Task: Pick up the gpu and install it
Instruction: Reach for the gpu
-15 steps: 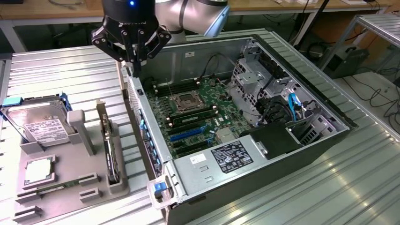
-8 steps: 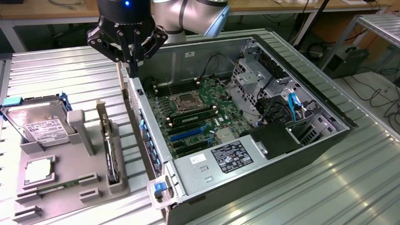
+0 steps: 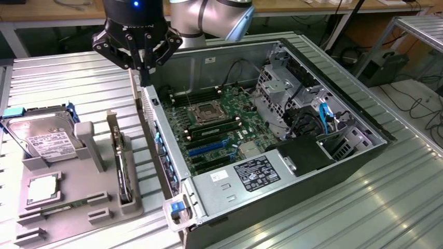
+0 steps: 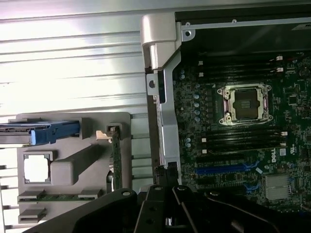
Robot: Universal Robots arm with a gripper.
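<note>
Gripper (image 3: pixel 145 75) clenched, nothing in it. It hangs just above the case (image 3: pixel 207 59) edge. Gpu (image 3: pixel 123 168) stands below it to one side, well apart, upright in holder (image 3: pixel 76 181).

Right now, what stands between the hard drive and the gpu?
In the exterior view, a gray upright post of the holder tray stands between the hard drive and the gpu.

We see the arm (image 3: pixel 211 18) reaching in from the top of the exterior view, grey joint bent, black wrist (image 3: pixel 135 13) hanging straight down. The gripper (image 3: pixel 146 82) points down, linkages (image 3: pixel 111 45) splayed wide above, fingers (image 3: pixel 145 72) pressed together at the tips, jaws shut. In the wrist view the gripper (image 4: pixel 167 187) shows the same closed pose, linkages converging to the tips.
</note>
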